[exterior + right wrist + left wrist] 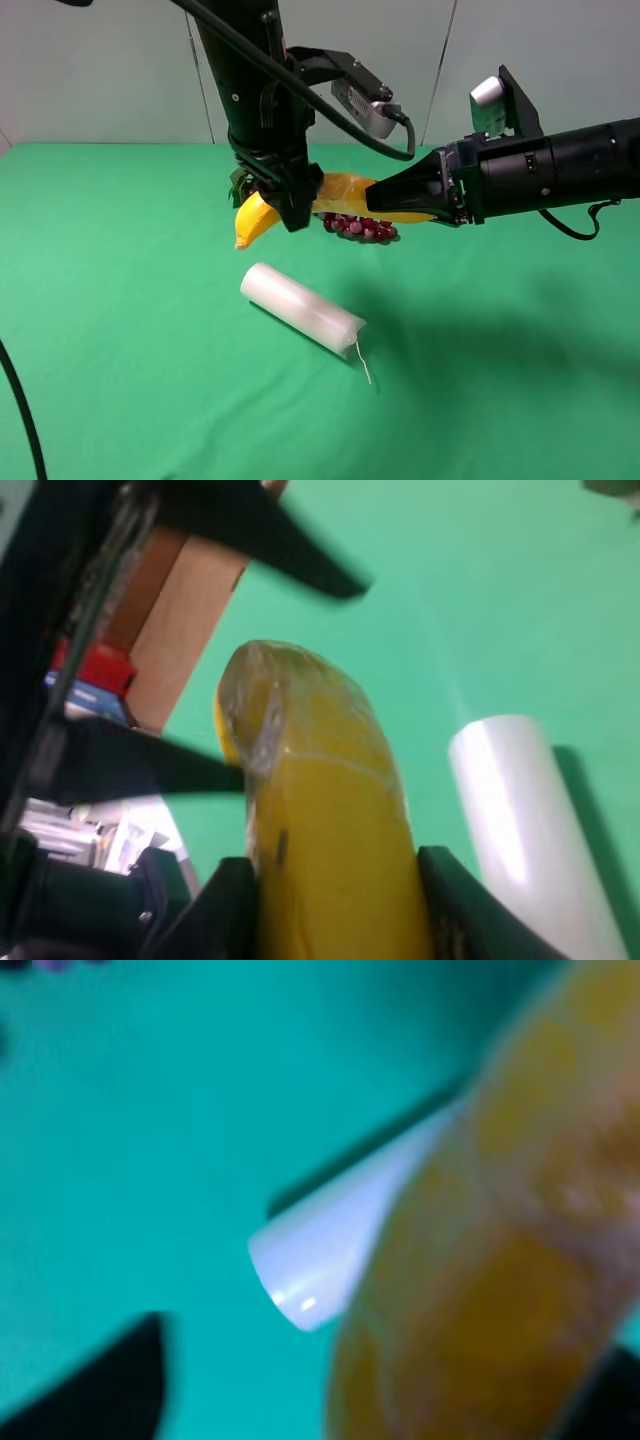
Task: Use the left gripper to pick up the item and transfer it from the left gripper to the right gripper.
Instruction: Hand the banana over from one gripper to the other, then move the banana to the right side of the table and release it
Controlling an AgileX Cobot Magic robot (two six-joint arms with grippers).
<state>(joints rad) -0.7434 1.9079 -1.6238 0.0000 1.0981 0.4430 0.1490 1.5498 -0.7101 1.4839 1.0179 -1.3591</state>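
Banana (pixel 330 860) clamped in right gripper (pixel 382 195); left gripper (pixel 287 208) fingers spread loose around its other end.

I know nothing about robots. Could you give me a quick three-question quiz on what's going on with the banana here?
1. True or false: the banana is lying on the green table.
2. Which claw is clamped on the banana? A. the left gripper B. the right gripper C. neither
3. Fill in: the dark red fruit on the table, seen just under the banana in the high view, is a bunch of ____.

Key
1. False: it is held up in the air between the two arms.
2. B: its fingers pinch one end, while the left gripper's fingers stand apart around the banana.
3. grapes
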